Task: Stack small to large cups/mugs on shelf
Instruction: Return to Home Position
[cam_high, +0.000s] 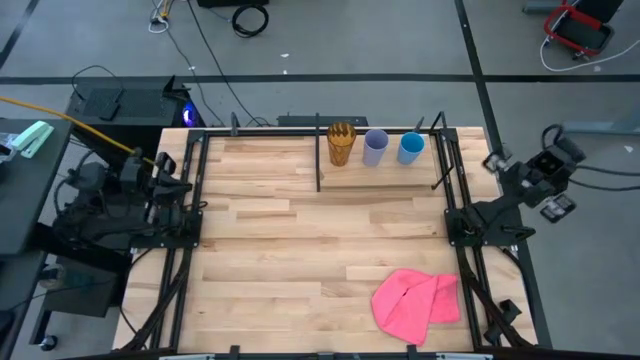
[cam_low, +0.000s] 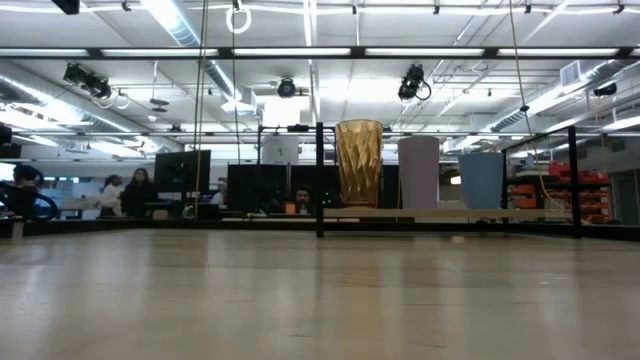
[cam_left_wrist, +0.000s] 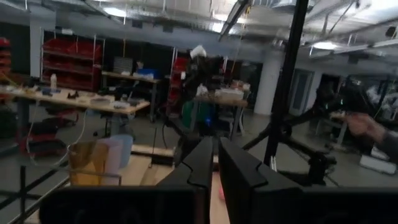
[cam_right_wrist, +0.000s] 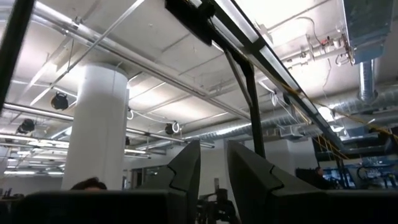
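here, your amber cup (cam_high: 341, 143), lavender cup (cam_high: 375, 147) and blue cup (cam_high: 410, 147) stand in a row on the shelf (cam_low: 440, 213) at the table's (cam_high: 300, 250) 12 o'clock. left gripper (cam_left_wrist: 216, 142), at 9 o'clock, fingers together; right gripper (cam_right_wrist: 213, 144), at 3 o'clock, slightly apart.

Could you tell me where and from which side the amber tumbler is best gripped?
Probably near the rim, from straight above, one finger in front and one behind. The amber tumbler stands upright on the shelf, tallest in its row; the lavender cup stands close on one flank and a black post on the other, leaving little room beside it.
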